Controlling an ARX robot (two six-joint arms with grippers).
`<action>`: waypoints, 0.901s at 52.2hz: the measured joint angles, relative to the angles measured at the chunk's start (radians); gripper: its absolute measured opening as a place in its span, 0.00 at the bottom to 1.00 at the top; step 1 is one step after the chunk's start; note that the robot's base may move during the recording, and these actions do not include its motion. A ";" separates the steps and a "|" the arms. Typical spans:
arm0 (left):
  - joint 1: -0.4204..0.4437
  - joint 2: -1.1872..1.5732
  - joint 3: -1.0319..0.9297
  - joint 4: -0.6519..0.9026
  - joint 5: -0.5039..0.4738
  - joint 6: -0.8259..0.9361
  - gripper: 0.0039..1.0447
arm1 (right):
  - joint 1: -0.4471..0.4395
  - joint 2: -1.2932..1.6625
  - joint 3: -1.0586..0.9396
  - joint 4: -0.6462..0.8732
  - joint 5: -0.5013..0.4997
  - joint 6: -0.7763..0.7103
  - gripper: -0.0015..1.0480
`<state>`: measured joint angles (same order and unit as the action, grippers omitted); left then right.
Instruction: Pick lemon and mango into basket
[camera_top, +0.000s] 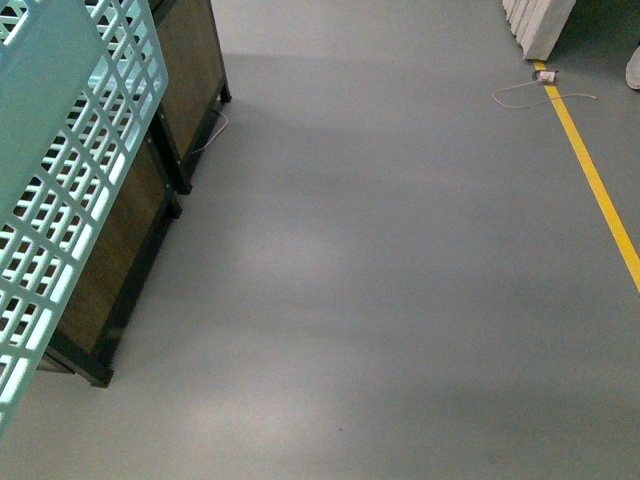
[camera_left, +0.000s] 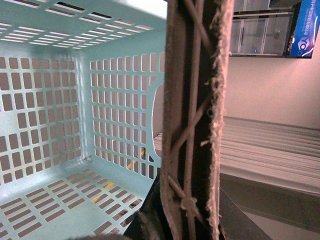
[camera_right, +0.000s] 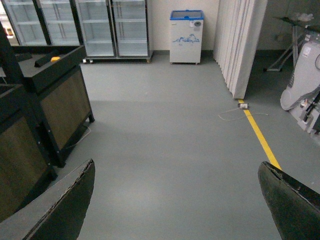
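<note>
The pale teal basket hangs at the far left of the front view, tilted, its lattice wall facing me. In the left wrist view I see its empty inside and its brown handle running up the frame. My left gripper is shut on that handle. My right gripper is open and empty above the grey floor, its two dark fingers spread wide. No lemon or mango shows, except a small yellow-orange fruit on a far dark stand, too small to name.
Dark wood-panelled stands line the left side beside the basket. A yellow floor line runs at the right, with a white cable at its far end. Glass-door fridges, a white chest freezer and a folding partition stand at the back.
</note>
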<state>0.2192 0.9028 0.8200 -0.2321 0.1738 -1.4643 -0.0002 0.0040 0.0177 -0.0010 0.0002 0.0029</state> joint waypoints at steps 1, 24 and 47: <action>0.000 0.000 0.000 0.000 0.000 0.000 0.05 | 0.000 0.000 0.000 0.000 0.000 0.000 0.92; 0.001 -0.004 0.000 0.000 -0.001 -0.006 0.05 | 0.000 0.000 0.000 0.000 0.001 0.000 0.92; 0.001 -0.002 0.000 0.000 0.002 -0.005 0.05 | 0.000 0.001 0.000 -0.001 -0.003 0.000 0.92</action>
<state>0.2199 0.9012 0.8204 -0.2321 0.1753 -1.4689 -0.0002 0.0048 0.0177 -0.0017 -0.0029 0.0025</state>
